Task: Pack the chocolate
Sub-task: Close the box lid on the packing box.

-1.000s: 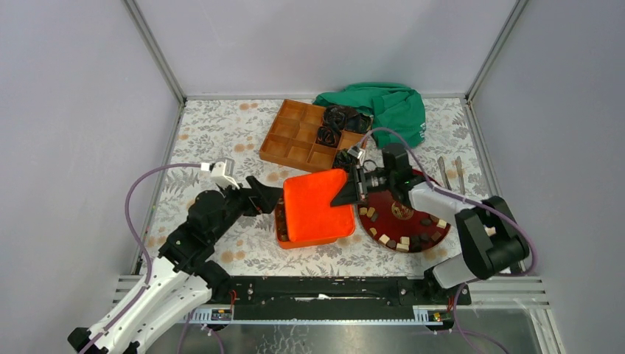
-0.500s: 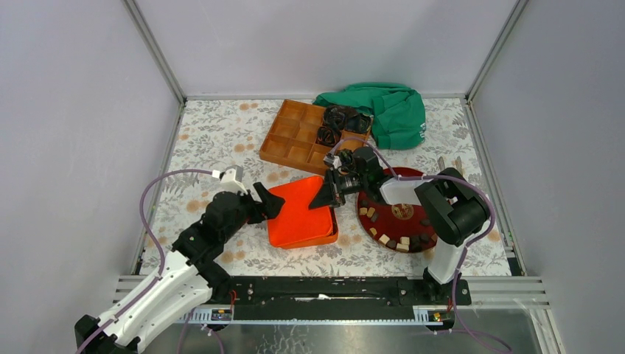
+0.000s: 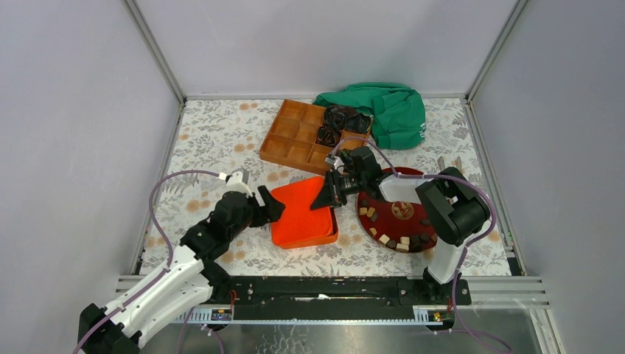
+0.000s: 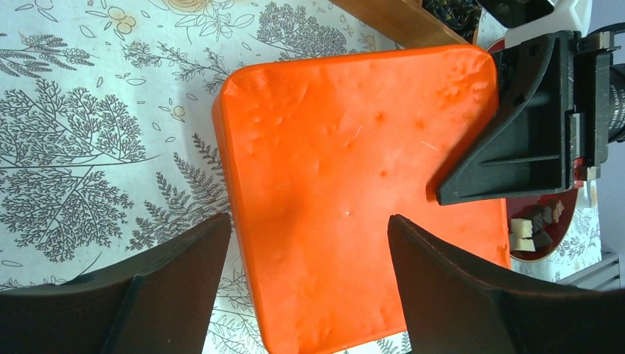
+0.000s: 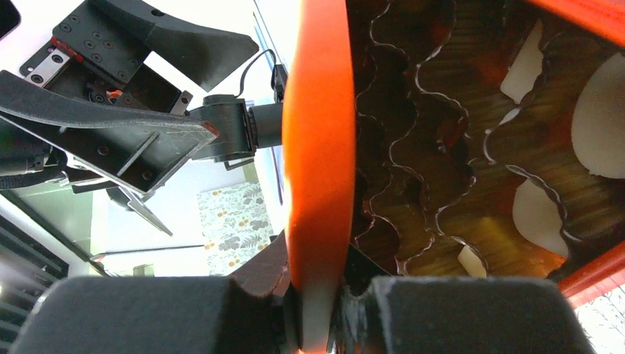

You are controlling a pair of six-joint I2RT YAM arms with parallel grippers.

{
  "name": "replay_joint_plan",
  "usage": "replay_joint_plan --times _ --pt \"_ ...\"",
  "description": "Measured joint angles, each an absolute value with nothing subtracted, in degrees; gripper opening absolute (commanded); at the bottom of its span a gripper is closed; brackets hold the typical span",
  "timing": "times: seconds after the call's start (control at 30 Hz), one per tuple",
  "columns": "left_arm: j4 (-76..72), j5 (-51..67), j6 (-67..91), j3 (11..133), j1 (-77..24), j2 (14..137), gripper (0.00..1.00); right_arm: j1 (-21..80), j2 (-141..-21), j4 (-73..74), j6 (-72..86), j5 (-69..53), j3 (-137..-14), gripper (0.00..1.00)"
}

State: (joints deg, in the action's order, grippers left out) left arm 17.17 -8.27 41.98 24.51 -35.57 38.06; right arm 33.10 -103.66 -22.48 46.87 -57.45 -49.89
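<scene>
Right fingers clamped on one edge of the orange lid. Left fingers spread wide, lid's opposite edge between them, no grip. Chocolate sits loose on the dark red plate, wrist-side of the right fingers.

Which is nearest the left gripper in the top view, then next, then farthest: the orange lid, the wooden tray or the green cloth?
From the left gripper:
1. The orange lid, right beside it on its right.
2. The wooden tray, farther back.
3. The green cloth, at the back right.
</scene>
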Motion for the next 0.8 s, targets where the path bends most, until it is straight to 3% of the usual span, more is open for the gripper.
replay_joint_plan --times 0.6,0.8 --pt "13.4 -4.7 42.0 23.0 -35.6 43.4 0.85 31.6 -102.9 -19.9 45.0 -56.5 -49.9 0.16" --pt "12.4 -3.3 42.1 22.4 -35.6 44.7 0.85 30.9 -102.3 -16.8 42.7 -55.8 -49.9 0.30"
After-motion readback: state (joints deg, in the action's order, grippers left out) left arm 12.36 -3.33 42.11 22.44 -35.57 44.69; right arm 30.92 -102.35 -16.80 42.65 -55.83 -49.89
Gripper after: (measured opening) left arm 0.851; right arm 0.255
